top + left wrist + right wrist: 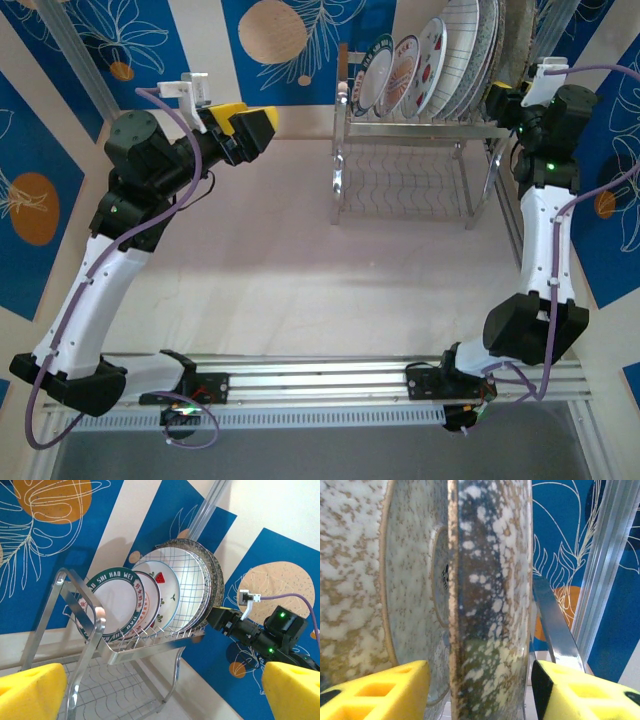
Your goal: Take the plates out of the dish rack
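Unloading has yet to begin: all the plates [430,62] stand upright in the top tier of the dish rack [405,180] at the far right of the table [290,290]. The right gripper [480,690] has its fingers apart astride the rightmost speckled plate [490,580], not yet pinching. The left gripper [258,130], spread wide, hangs left of the rack.

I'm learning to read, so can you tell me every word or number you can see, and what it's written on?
"SHI HAO WEI": white letters on the green rim of the front plate in the dish rack.
Red marks on the left of that same rim: too small to read.
Small dark stamp on the speckled plate: too blurred to read.
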`<action>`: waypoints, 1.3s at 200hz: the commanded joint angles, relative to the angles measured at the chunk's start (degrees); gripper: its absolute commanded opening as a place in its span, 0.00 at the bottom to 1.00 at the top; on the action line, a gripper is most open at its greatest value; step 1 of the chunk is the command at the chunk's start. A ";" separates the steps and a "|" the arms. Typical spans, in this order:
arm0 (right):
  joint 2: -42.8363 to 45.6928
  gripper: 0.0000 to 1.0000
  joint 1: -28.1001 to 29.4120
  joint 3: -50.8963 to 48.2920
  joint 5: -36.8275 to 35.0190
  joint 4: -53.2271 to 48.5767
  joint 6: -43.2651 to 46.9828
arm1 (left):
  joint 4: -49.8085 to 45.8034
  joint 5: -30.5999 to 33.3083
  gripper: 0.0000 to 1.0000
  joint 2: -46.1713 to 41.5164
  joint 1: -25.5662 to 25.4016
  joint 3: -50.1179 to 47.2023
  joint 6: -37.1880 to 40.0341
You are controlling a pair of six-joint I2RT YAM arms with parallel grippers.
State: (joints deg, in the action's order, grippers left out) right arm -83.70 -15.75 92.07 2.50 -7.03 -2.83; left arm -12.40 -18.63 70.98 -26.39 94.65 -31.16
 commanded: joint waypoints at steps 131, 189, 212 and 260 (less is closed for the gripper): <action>0.14 0.21 5.13 1.15 -13.37 0.29 0.02 | 1.55 -0.47 1.00 -2.21 -0.68 0.15 -0.92; 0.69 0.00 6.46 2.84 -15.93 -0.06 -0.95 | 1.58 -0.39 1.00 -2.52 -0.67 0.01 -1.23; 0.96 0.00 7.34 4.20 -18.00 0.02 -0.43 | 1.68 -0.39 1.00 -2.77 -0.75 -0.43 -1.53; 2.04 0.00 7.96 6.95 -22.59 0.07 0.48 | 2.47 -0.90 1.00 -3.30 -0.68 -1.03 -2.42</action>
State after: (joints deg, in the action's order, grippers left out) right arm -83.85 -8.43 94.41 -20.78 -10.09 -2.13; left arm -12.36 -18.63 69.08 -26.44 94.02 -32.69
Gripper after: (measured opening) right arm 0.204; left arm 0.998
